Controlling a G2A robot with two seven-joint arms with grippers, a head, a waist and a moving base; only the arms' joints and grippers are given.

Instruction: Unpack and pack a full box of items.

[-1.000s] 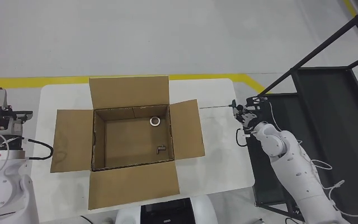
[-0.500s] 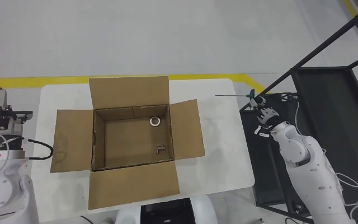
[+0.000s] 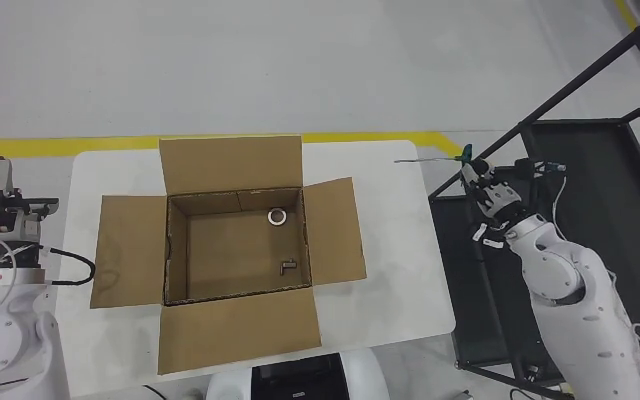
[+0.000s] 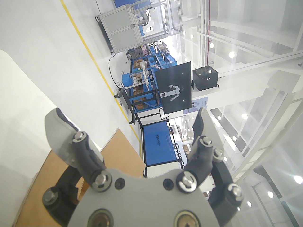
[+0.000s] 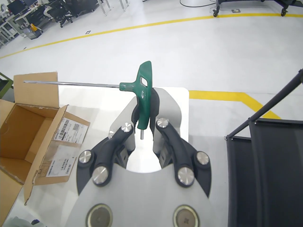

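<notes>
Shift: right arm has swung the key (image 3: 464,154) off the bench (image 3: 400,265) toward the cart (image 3: 590,190); box (image 3: 235,162) and left arm are as they were.
Right fingers (image 5: 154,109): closed on one limb of the key's (image 5: 144,88) green T-handle, with the short stub pointing back at the wrist. Grip looks square.
Key position: held in the air at the cart's corner nearest the bench, well apart from the box.
Key axis: long shaft roughly level, running from the handle back toward the bench, tip over the bench's far right corner. Handle end is the end nearest the cart.
Left fingers (image 4: 59,128): spread wide, holding nothing, out beyond the box's (image 4: 118,147) left flap.
Box contents: roll (image 3: 277,215) and a small angled part (image 3: 289,266) lie on the box floor.
Nearer arm: right, which has the key and stands beside the cart. Left arm is on the far side of the box.
Step in hand (judged): packing, with the key bound for the box.
Governing relation (judged): shaft trails away from the cart, so the handle must travel well in over the box before release — otherwise the handle may hang over the wall.
</notes>
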